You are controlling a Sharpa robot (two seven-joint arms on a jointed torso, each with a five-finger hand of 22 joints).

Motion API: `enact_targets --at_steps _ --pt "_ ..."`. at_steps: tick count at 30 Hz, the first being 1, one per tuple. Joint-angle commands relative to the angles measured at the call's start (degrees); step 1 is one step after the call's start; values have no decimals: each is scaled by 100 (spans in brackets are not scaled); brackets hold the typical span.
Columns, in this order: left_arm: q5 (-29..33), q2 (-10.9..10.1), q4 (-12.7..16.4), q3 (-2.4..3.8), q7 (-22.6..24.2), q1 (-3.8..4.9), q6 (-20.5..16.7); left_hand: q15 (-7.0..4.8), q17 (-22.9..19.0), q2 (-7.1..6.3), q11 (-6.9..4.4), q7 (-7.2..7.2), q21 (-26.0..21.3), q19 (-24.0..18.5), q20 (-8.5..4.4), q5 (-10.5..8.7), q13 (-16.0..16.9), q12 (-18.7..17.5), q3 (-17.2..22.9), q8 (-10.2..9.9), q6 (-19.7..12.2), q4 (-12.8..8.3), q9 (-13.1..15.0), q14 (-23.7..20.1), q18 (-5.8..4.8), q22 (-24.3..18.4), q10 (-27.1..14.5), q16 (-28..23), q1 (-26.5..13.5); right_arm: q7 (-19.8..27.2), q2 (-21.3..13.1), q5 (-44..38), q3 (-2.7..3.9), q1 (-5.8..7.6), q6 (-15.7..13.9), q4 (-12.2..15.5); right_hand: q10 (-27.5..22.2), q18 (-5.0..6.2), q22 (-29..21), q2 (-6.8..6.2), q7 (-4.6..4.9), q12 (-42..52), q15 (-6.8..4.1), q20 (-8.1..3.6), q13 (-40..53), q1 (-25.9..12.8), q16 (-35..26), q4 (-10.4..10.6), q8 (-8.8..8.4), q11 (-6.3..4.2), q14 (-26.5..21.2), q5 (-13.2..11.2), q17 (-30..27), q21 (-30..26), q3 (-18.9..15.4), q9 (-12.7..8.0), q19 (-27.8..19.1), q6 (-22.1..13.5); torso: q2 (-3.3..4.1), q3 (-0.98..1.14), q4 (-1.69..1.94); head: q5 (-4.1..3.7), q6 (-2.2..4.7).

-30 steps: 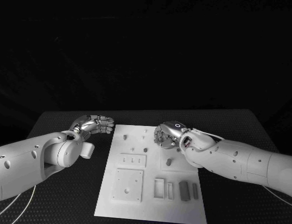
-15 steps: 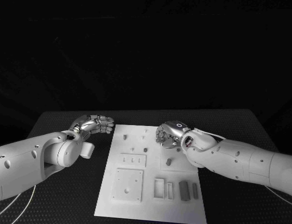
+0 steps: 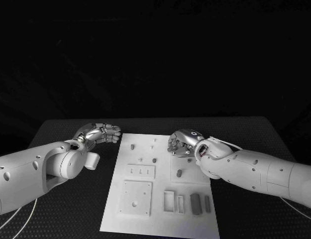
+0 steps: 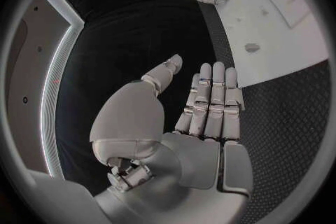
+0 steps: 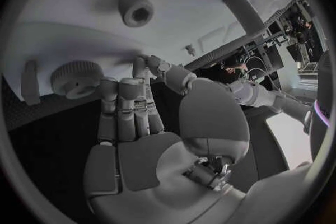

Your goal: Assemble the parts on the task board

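Fingers of the right hand (image 3: 182, 143) are curled in, holding nothing visible, over the far right part of the white task board (image 3: 137, 209) mid-worktop. A knurled round part (image 5: 75, 77) lies just beyond their tips. The left hand (image 3: 100, 133), fingers loosely curled and empty, hangs beside the board's left edge, farther away.

Task board (image 3: 162, 209): white plate, carrying small grey parts (image 3: 196, 203). Table (image 3: 69, 209): black, with a fine woven mesh pattern seen just beside the fingers (image 4: 210, 101) of the left hand (image 4: 203, 123). Both hands are finished in silver on white arms, the right hand (image 3: 186, 143) included.
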Motion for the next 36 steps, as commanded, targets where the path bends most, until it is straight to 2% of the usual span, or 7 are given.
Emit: enact_targets --at_steps 1,5,15,23,28,30,36 --pt "-19 4 10 4 19 5 50 -4 6 -6 19 35 33 -31 -22 6 10 -36 4 -33 -5 -34 10 28 66 130 -25 30 -61 -103 -21 287 -9 -14 339 -32 -33 275 6 181 21 -85 64 -6 -67 128 -38 5 -32 27 -3 14 -26 -18 196 -3 -37 -59 0 -1 1 -4 1" --pt "-19 4 14 4 19 5 53 -4 6 -9 20 37 34 -32 -22 6 11 -39 5 -36 -9 -36 11 27 66 130 -27 29 -62 -172 -17 314 -9 -14 433 -83 -12 275 18 247 28 -139 73 7 -121 104 -45 7 -35 37 7 13 -41 -11 307 13 -32 -80 1 -2 0 -7 2" --pt "-19 -2 13 4 16 6 47 -3 7 -11 21 41 37 -33 -22 5 15 -47 9 -43 -16 -39 14 26 66 130 -29 29 -62 -359 -33 188 -9 -14 600 -164 12 275 32 239 30 -185 76 14 -170 65 -46 -2 -31 40 7 12 -48 -2 351 33 -35 -93 0 -2 0 -25 6" --pt "-19 4 12 4 18 6 51 -2 7 -12 22 42 38 -34 -21 5 17 -51 11 -46 -18 -40 16 25 67 130 -29 29 -63 -375 -31 -28 -9 -14 607 -177 32 275 42 197 33 -218 77 19 -207 39 -43 -10 -31 41 -9 12 -49 0 351 48 -52 -108 2 -1 -2 -37 8" --pt "-19 7 5 3 17 5 52 -2 7 -11 23 43 39 -35 -21 5 19 -52 13 -47 -19 -39 17 25 66 130 -29 29 -64 -377 -30 -187 -9 -13 622 -175 -53 275 63 -2 90 -320 115 25 -284 -14 -24 -19 -97 81 -47 11 -36 11 246 36 -81 -245 -1 -3 2 -52 11" --pt "-19 7 6 3 16 5 53 -2 8 -12 23 43 39 -35 -21 5 19 -53 13 -47 -19 -39 18 25 66 130 -29 28 -65 -379 -28 -214 -10 -13 626 -171 -81 275 76 -165 119 -345 128 26 -307 -64 -13 -26 -129 95 -58 10 -30 24 107 26 -88 -312 0 -4 1 -60 9" --pt "-19 6 7 3 14 5 53 -2 8 -12 23 44 40 -35 -20 4 21 -56 14 -50 -22 -39 19 25 66 130 -30 29 -67 -388 -23 -269 -10 -13 574 -160 -149 275 93 -329 149 -367 155 27 -376 -55 12 -20 -158 123 -82 15 -21 26 -213 21 -111 -391 1 -1 0 -57 3"
